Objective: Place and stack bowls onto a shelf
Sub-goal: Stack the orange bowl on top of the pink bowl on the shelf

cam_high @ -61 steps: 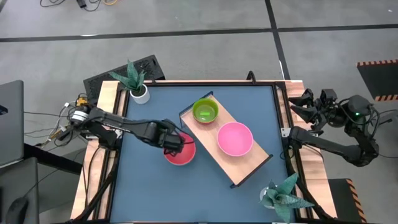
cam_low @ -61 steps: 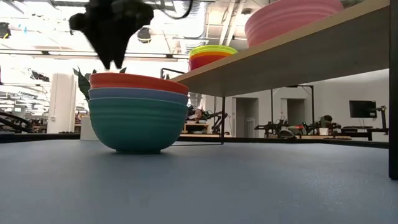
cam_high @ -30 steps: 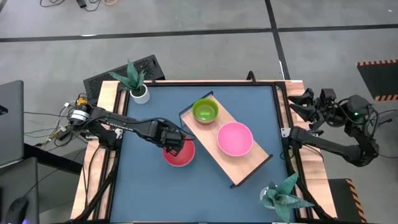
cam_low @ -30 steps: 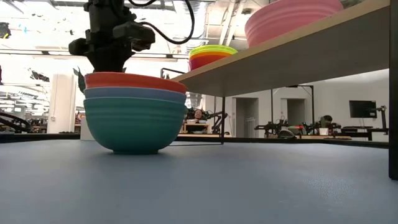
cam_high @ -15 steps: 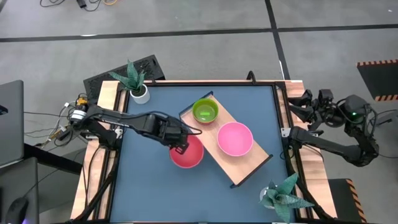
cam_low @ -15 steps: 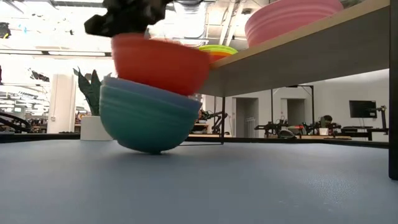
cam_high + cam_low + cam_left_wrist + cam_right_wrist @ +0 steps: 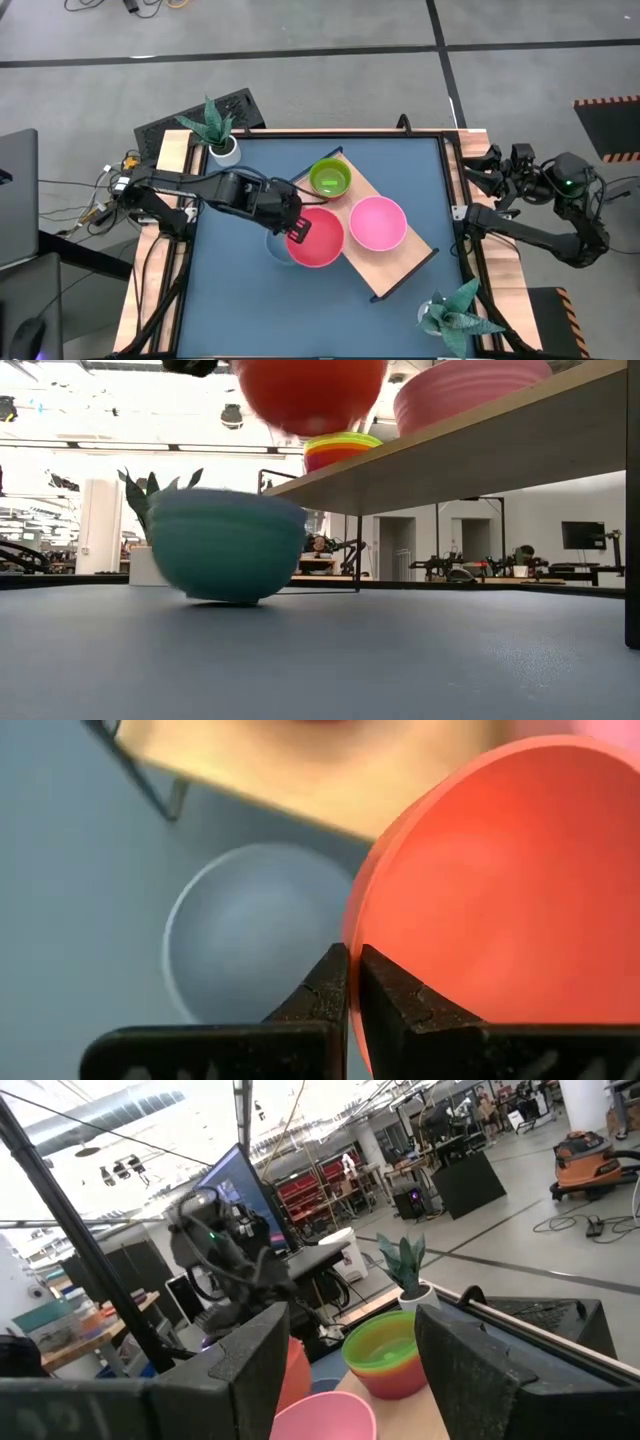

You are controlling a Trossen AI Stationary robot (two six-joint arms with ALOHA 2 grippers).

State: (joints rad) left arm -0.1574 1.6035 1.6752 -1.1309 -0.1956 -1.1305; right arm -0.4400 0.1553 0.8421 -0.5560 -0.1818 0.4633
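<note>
My left gripper (image 7: 297, 231) is shut on a red bowl (image 7: 320, 238), which hangs in the air beside the shelf's (image 7: 400, 265) left edge and shows high up in the low view as the red bowl (image 7: 310, 395). Under it a blue bowl (image 7: 245, 935) sits nested in a teal bowl (image 7: 225, 550) on the tabletop. On the shelf stand a pink bowl (image 7: 377, 222) and a stack with a green bowl (image 7: 330, 178) on top. My right gripper (image 7: 355, 1330) waits open at the table's right edge. My left gripper pinches the red bowl's rim (image 7: 351, 925) on its left side, one finger (image 7: 320, 990) outside the wall and one inside. The fingers come from above, slanting down. The bowl is lifted clear of the stack, mouth up and slightly tilted.
A white plant pot (image 7: 224, 150) stands at the far left corner and another plant (image 7: 455, 312) at the near right corner. Wooden rails (image 7: 172, 160) run along the table's sides. The shelf lies diagonally across the blue tabletop (image 7: 240, 310).
My left gripper has gone up and toward the table's right with the red bowl, lifting it off the blue and teal bowls and toward the shelf. The two bowls left behind tipped as it came away and have dropped back onto the table.
</note>
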